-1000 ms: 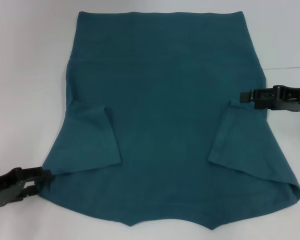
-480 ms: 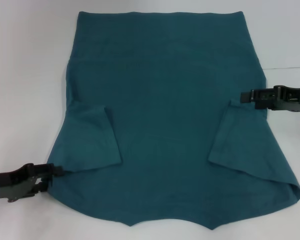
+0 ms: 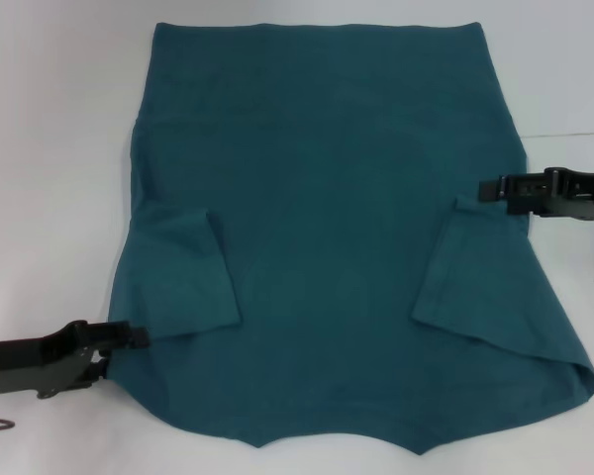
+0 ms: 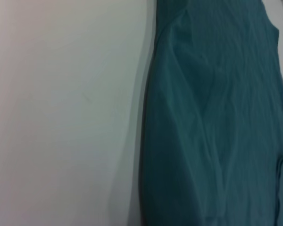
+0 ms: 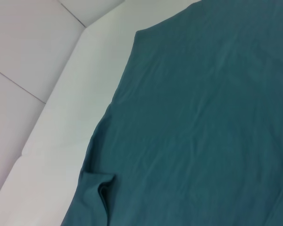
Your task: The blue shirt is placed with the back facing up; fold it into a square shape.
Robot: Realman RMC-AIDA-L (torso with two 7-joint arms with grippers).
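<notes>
We view the blue shirt (image 3: 327, 228) lying flat on the white bench (image 3: 49, 148), spread across the middle of the head view with its straight hem on the far side and its neckline edge nearest the robot; both short sleeves are already turned inward onto the back panel, the left sleeve (image 3: 183, 272) and the right sleeve (image 3: 455, 272) each lying as a flat flap with a crisp diagonal edge; we judge the task to be in its early stage, since the side panels and the lengthwise folds that would give a square are not yet made. The left gripper (image 3: 131, 334) lies low at the near left edge of the garment, its fingers touching the cloth just below the folded sleeve; we cannot tell whether they are closed on fabric. The right gripper (image 3: 487, 190) sits at the right edge beside the armpit fold, its dark fingers open above the cloth; they do not pinch it. The fabric is a plain, matte teal knit, soft and thin; the left wrist view shows shallow lengthwise ripples along its edge (image 4: 212, 117), and the right wrist view shows a small tucked crease (image 5: 101, 188) at the margin; the bench is smooth and pale.
</notes>
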